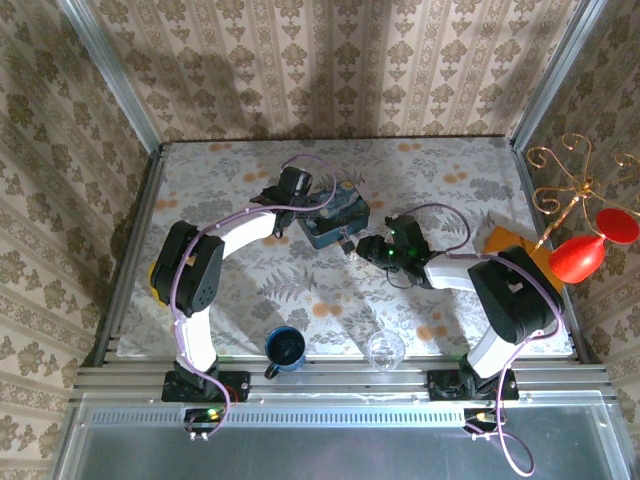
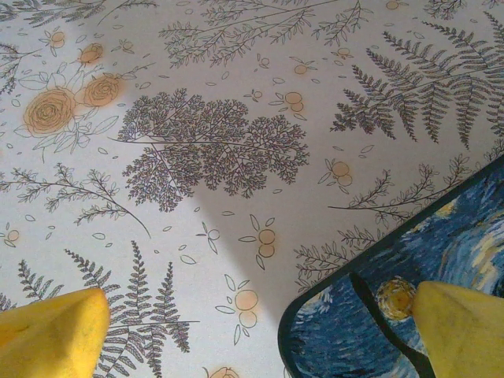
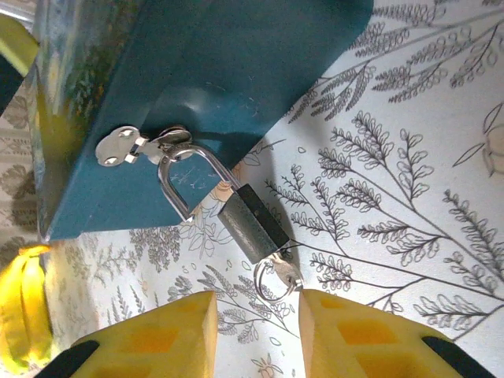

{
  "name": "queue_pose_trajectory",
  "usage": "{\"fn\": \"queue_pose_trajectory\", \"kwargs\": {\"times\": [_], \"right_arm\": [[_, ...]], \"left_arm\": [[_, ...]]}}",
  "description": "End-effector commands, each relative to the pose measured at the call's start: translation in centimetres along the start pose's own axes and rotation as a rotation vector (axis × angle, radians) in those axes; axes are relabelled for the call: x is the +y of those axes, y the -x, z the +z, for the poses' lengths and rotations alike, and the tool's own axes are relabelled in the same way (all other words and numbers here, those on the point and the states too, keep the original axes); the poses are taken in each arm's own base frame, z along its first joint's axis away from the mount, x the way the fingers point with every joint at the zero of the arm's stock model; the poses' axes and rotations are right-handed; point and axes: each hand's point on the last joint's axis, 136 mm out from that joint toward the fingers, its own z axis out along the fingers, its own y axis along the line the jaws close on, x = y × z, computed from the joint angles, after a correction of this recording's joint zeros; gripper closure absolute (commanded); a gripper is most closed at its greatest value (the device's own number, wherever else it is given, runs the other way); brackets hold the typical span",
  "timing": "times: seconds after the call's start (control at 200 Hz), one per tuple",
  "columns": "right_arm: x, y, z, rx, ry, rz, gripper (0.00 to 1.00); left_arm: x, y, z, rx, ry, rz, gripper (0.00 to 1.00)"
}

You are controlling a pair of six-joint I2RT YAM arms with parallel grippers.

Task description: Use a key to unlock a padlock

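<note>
From above, I see the left gripper [image 1: 297, 205] at the blue tin [image 1: 337, 222] and the right gripper [image 1: 370, 247] just beside it. Left wrist: fingers spread wide, gripping nothing. Right wrist: the key [image 3: 281, 276] sits in the padlock [image 3: 252, 224] hanging off the tin's hasp [image 3: 146, 146] — my jaws are parted, clear of it. Shackle's through the hasp — I can't tell if it's popped.

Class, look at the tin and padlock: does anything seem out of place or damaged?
Nothing looks damaged or spilled. The one oddity: the key sticks out of the padlock unheld, the right hand parted just short of it.
</note>
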Motion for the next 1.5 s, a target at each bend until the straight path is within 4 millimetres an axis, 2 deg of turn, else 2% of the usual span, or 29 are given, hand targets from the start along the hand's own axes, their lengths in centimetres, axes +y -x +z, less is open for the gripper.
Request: {"fn": "queue_pose_trajectory", "kwargs": {"times": [0.0, 0.295, 0.42, 0.65, 0.93, 1.496], "right_arm": [[0.2, 0.4, -0.2, 0.058, -0.003, -0.101, 0.69], [0.6, 2.3, 1.9, 0.164, 0.161, -0.159, 0.71], [0.7, 2.4, 3.0, 0.205, 0.198, -0.174, 0.71], [0.8, 2.1, 4.1, 0.241, 0.234, -0.176, 0.7], [0.0, 1.1, 4.9, 0.273, 0.242, -0.154, 0.67], [0.3, 0.0, 5.1, 0.315, 0.289, -0.149, 0.67]], "left_arm": [[0.7, -3.2, 0.0, 0.106, 0.026, 0.044, 0.0], [0.7, -3.4, 0.0, 0.115, 0.026, 0.051, 0.0], [0.8, -3.5, -0.1, 0.115, 0.03, 0.049, 0.0], [0.8, -3.3, -0.1, 0.113, 0.031, 0.048, 0.0], [0.6, -3.3, 0.0, 0.117, 0.023, 0.039, 0.0], [0.6, -3.4, -0.1, 0.122, 0.024, 0.027, 0.0]]}}
